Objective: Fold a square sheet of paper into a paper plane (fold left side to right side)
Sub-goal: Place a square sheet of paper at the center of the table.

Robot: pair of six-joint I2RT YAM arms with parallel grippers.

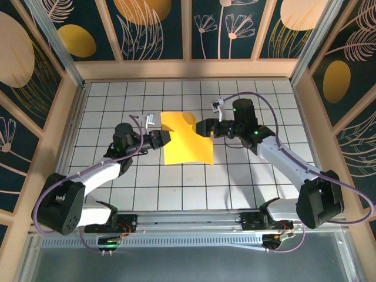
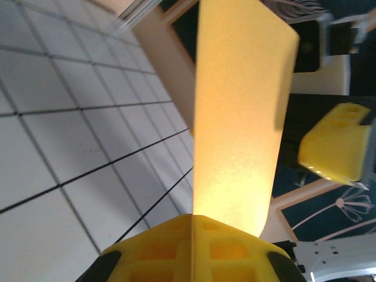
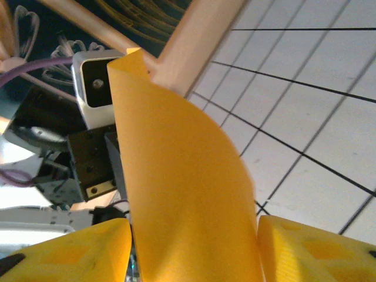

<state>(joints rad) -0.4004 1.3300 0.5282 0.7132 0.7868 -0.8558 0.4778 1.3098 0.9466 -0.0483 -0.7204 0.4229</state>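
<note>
Here we are over the middle of the counter (image 1: 176,200), and the square sheet of paper (image 1: 188,144) sits between the two arms, its top edge kinked near the right corner. The left hand (image 1: 166,138) has the sheet's left edge. From the left wrist we see its yellow fingers (image 2: 158,252) pressed together with the paper pinched in the seam, and the sheet rises straight away from them. We read that grip as the working one: the left side is the one that has to travel across to the right, so that is the edge worth holding.

Over on the other side, the right hand (image 1: 205,127) is at the sheet's right edge. From the right wrist its two yellow fingers (image 3: 317,252) stand wide apart with the paper bowing up between them, straddled and not clamped. So we judge it to be steadying or guiding, not carrying.

The sheet curves in the right wrist view, so it is not lying flat. Whether any part of it touches the tiles we cannot tell.

What stands in the way? Mostly the right hand itself, since it sits on the very edge the left side must land on. The two hands are near one another, with the left arm's white camera housing (image 3: 94,88) just behind the paper. The purple cable (image 1: 258,97) arches above the right arm, and the wooden frame (image 1: 188,69) is well apart.
</note>
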